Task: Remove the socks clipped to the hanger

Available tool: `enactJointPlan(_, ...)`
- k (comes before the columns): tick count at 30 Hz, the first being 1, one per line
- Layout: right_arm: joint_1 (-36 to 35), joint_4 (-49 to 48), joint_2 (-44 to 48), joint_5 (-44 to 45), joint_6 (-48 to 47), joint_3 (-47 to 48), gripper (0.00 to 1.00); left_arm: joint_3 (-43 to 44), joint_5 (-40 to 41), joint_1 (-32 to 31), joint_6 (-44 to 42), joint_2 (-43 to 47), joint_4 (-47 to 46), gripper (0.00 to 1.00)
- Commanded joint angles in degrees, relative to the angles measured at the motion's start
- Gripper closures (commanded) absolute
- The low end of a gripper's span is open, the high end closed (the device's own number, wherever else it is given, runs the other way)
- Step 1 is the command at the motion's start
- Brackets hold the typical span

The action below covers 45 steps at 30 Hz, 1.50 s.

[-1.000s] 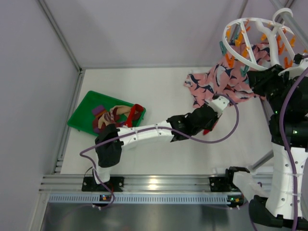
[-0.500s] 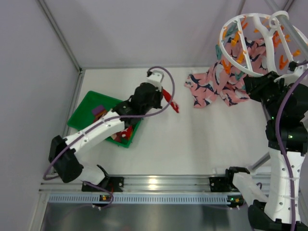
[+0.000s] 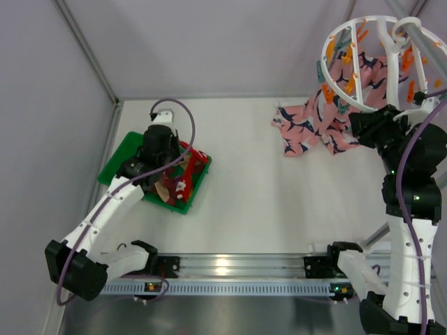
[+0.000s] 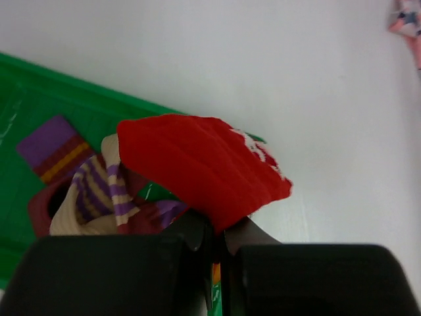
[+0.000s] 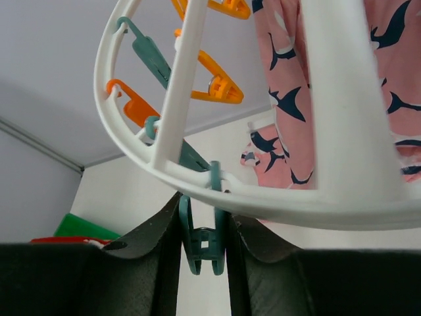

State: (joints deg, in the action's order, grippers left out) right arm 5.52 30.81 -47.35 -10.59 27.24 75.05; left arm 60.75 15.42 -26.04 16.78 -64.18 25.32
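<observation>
Left pincer (image 4: 214, 227) clamped tight on red sock (image 4: 197, 164), over the right edge of green tray (image 4: 39, 85) on the left of the counter (image 3: 279, 202). Maroon sock with purple patch (image 4: 56, 148) and striped sock (image 4: 92, 191) lie in tray. Right pincer (image 5: 202, 247) nearly closed, fingers pressing both sides of teal peg (image 5: 197, 260) on outer ring of round white hanger (image 5: 342, 131), hanging far right. Pink printed cloth (image 5: 289, 112) hangs from hanger.
</observation>
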Motion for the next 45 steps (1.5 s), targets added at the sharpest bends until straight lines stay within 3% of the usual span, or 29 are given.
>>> enactJointPlan(1,0.37,-0.75,0.5,-0.92,0.0,0.36,0.7,-3.61,-2.4,5.38,2.64,1.86,3.51,1.0)
enactJointPlan(4,0.37,-0.4,1.21,-0.57,-0.44,0.72,0.58,-6.51,-1.63,8.63,3.79,3.88,3.51,1.0)
enactJointPlan(9,0.37,-0.48,1.56,-0.92,-0.79,0.54,0.48,-8.45,0.22,9.34,4.67,7.75,3.51,1.0)
enactJointPlan(16,0.28,-0.57,1.03,-3.03,-1.4,0.1,0.01,-9.86,1.63,9.43,4.93,7.14,3.77,1.0)
enactJointPlan(32,0.37,-0.05,3.14,-4.09,-1.41,-0.95,0.01,-8.81,8.4,9.43,4.41,12.24,5.18,1.0)
enactJointPlan(38,0.28,0.48,3.32,-4.26,-1.67,-1.39,0.01,-10.39,6.73,9.43,5.81,11.1,5.18,0.73)
enactJointPlan(45,0.28,0.57,4.11,-4.88,-1.32,-2.18,0.01,-9.69,6.03,9.43,6.08,10.84,5.18,0.21)
